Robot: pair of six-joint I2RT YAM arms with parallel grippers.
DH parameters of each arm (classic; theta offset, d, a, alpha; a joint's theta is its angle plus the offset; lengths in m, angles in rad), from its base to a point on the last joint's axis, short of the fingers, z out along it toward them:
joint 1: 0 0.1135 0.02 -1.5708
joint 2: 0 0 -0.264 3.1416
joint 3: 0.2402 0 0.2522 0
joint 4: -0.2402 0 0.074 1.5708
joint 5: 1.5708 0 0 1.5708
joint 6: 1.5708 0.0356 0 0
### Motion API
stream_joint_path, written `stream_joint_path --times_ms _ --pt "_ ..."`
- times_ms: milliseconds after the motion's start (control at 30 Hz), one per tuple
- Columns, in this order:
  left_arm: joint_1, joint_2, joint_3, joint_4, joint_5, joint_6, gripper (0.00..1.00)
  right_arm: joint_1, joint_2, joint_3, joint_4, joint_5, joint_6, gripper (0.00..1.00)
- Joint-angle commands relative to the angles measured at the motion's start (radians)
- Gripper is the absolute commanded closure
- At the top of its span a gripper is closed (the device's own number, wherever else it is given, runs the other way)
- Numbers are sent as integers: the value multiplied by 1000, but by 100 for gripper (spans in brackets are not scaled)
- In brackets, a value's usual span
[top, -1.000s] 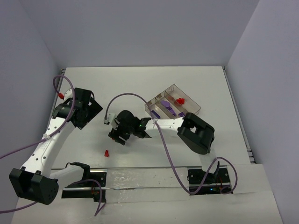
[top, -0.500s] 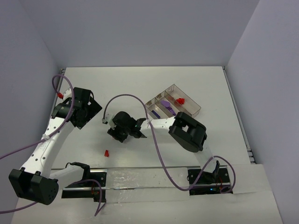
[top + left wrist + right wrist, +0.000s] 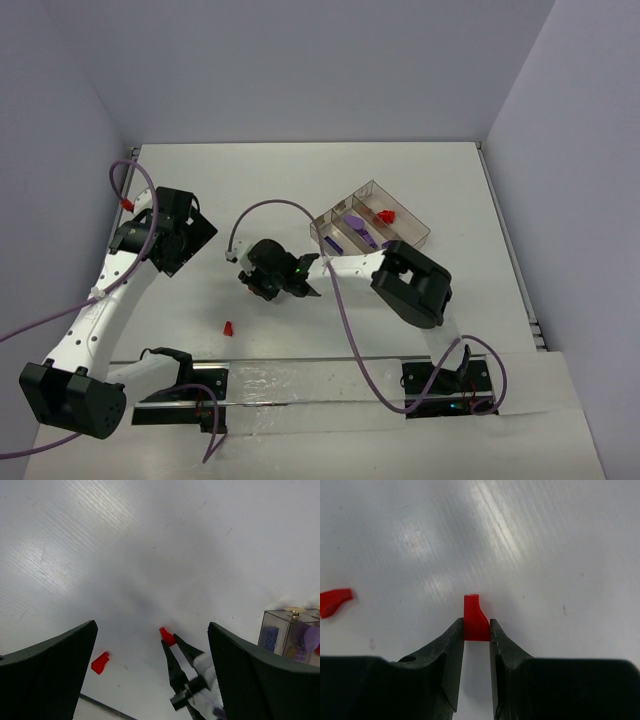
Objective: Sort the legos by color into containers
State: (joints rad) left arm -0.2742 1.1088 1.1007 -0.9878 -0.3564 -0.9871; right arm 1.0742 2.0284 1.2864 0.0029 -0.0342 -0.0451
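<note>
White tabletop (image 3: 400, 180), enclosed by plain grey walls. Right gripper (image 3: 476, 630) clenched on a red brick (image 3: 475, 614), left of the clear tray (image 3: 402, 207), at or just above the surface. Grip by the fingertips (image 3: 456, 630) only, on one end of the brick. Second red brick (image 3: 228, 327) loose, near-left of the first. Left gripper (image 3: 151, 630) spread wide, empty, well to the left. Risks: brick pivoting or squirting out under the narrow pinch during the lift; release over a purple compartment; contact with a thin divider wall on descent.
</note>
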Motion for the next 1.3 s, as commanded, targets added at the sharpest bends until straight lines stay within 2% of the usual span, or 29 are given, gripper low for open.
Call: stream_joint_path --times_ms 0,200,300,500,733,1000,1167,1267 --pt "12 -6 22 8 -12 8 1 -49 -210 -85 32 31 75 78" --pt "18 7 16 28 3 17 1 -216 -469 -208 21 58 164 78" --pt "23 11 16 37 11 24 1 -369 -566 -263 3 56 223 77" --pt "35 9 7 47 24 32 1 -610 -650 -345 -29 62 291 77" --pt "35 1 4 46 26 33 1 -844 -643 -395 -47 56 361 77" --pt "36 9 -24 58 54 60 1 -918 -614 -432 -49 75 364 74" --pt "36 18 -55 46 56 57 1 -931 -594 -437 -46 105 369 68" --pt "34 17 -85 41 74 46 1 -935 -583 -432 -47 114 371 60"
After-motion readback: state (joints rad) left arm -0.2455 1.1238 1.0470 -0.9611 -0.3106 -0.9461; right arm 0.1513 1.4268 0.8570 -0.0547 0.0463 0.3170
